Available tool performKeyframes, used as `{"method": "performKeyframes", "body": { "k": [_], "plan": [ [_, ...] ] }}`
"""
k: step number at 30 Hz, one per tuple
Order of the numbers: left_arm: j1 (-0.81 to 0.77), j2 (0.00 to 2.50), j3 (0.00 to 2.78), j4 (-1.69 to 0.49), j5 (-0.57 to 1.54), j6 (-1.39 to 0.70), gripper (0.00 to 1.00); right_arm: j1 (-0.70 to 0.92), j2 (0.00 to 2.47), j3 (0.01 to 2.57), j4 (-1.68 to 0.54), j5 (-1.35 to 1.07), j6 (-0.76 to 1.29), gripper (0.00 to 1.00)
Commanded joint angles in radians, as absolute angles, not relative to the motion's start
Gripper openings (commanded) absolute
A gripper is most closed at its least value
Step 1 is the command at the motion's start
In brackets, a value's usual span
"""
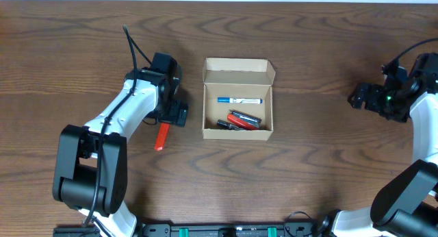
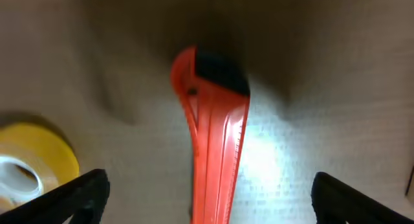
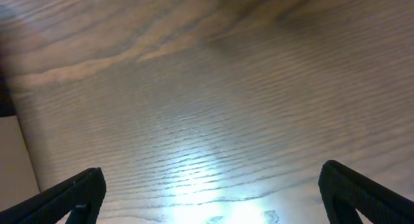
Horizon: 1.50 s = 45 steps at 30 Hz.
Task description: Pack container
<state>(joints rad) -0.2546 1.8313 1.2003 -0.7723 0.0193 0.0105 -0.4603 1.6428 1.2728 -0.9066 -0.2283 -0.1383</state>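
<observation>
L claw (image 2: 210,182): released, fingers spread wide, nothing in it. It hangs low over a red tool (image 2: 217,140) w/ a black end, which lies on the table (image 1: 321,161) between the two fingers, running lengthwise up the wrist view. A yellow tape roll (image 2: 35,162) sits just beside the left-hand finger; you can't see it from overhead, the arm covers it.

R claw (image 3: 210,188): also released and empty, over bare wood, well apart from everything at the far right.

The box (image 1: 237,133) is at the table's middle, just right of the L claw, flap (image 1: 238,67) folded back and open. Inside: a blue marker (image 1: 239,100) and a few red and black bits (image 1: 243,119) along the near wall.

What can go wrong, imo:
- Body of the red tool looks smooth and tapered. Pinch it off-centre and it'll likely pivot or squirt out.
- Come down crooked and the finger near the tape clips the roll, or drags it along.
- Close too high and you get air, or just skid the tool across the wood.
- Box looks light. Bump the near wall w/ the tool on the way in and it probably slides or tips.
- Tool is long vs. the free space; drop it crosswise and it may bridge the rim or sit on the stuff already in there, blocking the flap.
</observation>
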Motion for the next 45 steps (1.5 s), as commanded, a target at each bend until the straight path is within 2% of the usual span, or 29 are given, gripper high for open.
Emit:
{"method": "performKeyframes", "body": {
  "k": [1, 4, 19, 28, 36, 37, 45],
  "plan": [
    [-0.256, 1.843, 1.206, -0.759, 0.018, 0.000, 0.95, -0.449, 1.642, 1.269, -0.910, -0.236, -0.143, 0.99],
    [-0.256, 1.843, 1.187, -0.741, 0.016, -0.024, 0.91, -0.449, 1.642, 1.269, -0.917, -0.236, -0.147, 0.99],
    [-0.257, 1.843, 1.011, -0.645, 0.031, -0.120, 0.90, -0.449, 1.642, 1.269, -0.932, -0.213, -0.149, 0.99],
    [-0.257, 1.843, 0.982, -0.628, 0.057, -0.120, 0.55, -0.448, 1.642, 1.269, -0.936, -0.213, -0.151, 0.97],
    [-0.256, 1.843, 0.982, -0.655, 0.082, -0.123, 0.08, -0.448, 1.642, 1.269, -0.936, -0.213, -0.151, 0.99],
    [-0.256, 1.843, 0.982, -0.660, 0.083, -0.134, 0.06, -0.448, 1.642, 1.269, -0.935, -0.213, -0.151, 0.99],
    [-0.258, 1.732, 1.034, -0.653, 0.168, -0.122, 0.06, -0.448, 1.642, 1.269, -0.935, -0.213, -0.154, 0.99]
  ]
}}
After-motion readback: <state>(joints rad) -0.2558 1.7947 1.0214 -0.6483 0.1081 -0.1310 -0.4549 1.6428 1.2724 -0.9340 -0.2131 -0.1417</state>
